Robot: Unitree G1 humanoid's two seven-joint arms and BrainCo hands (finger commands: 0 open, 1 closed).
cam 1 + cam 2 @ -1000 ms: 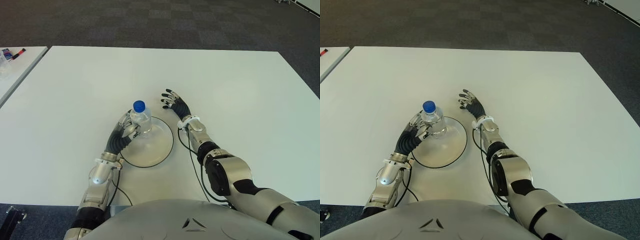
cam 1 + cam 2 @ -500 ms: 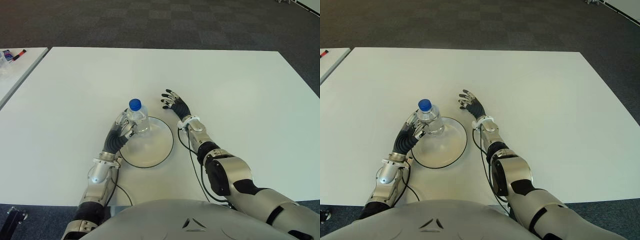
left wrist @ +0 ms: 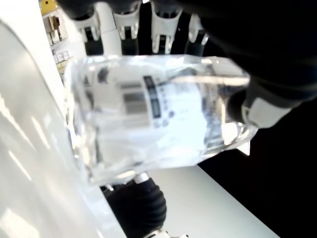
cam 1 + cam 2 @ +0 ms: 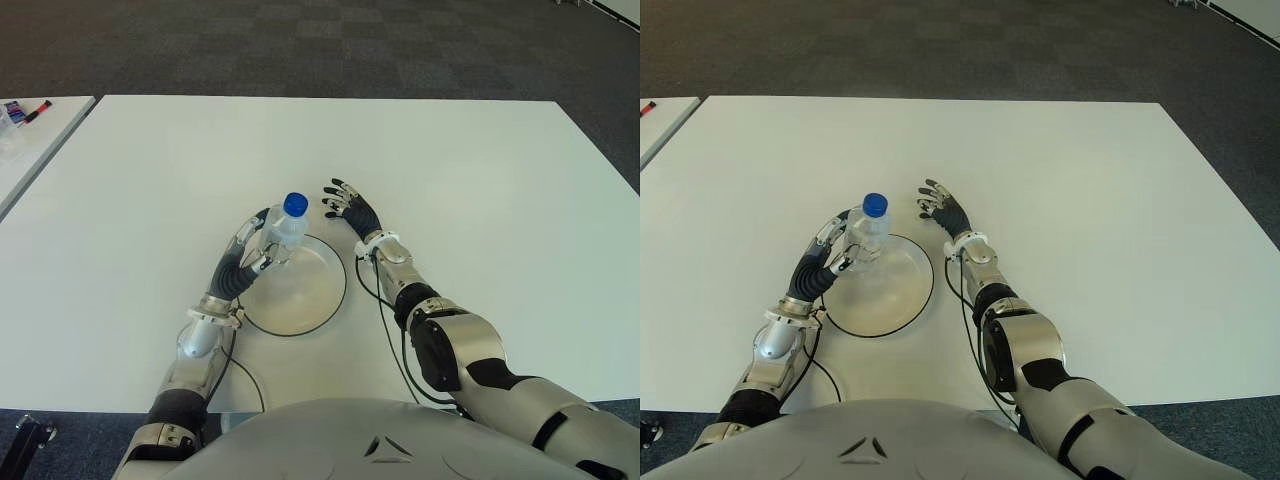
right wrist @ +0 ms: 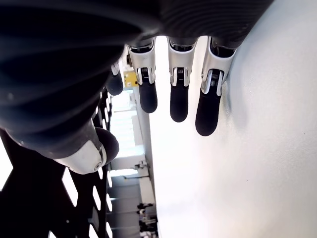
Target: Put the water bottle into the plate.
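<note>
The water bottle (image 4: pixel 284 229), clear with a blue cap (image 4: pixel 295 204), is held left of centre in the left eye view, tilted so that the cap leans toward the right. It is loosely held in the opening left hand (image 4: pixel 252 250), whose fingers (image 3: pixel 161 22) are seen extended behind the labelled body in the left wrist view. The bottle's base is over the upper left edge of the plate (image 4: pixel 305 305), a round clear dish with a dark rim; whether the base touches the plate cannot be told.

The right hand (image 4: pixel 347 205) shows just to the right of the bottle and beyond the plate's upper right rim, its fingers spread and holding nothing.

The white surface (image 4: pixel 480 200) carries all of this.

A fall is judged the main risk: if the bottle is released while tilted and this near the rim, it could tip onto the surface or roll against the right hand. Straightening it and shifting it toward the plate's centre is judged necessary before release.
</note>
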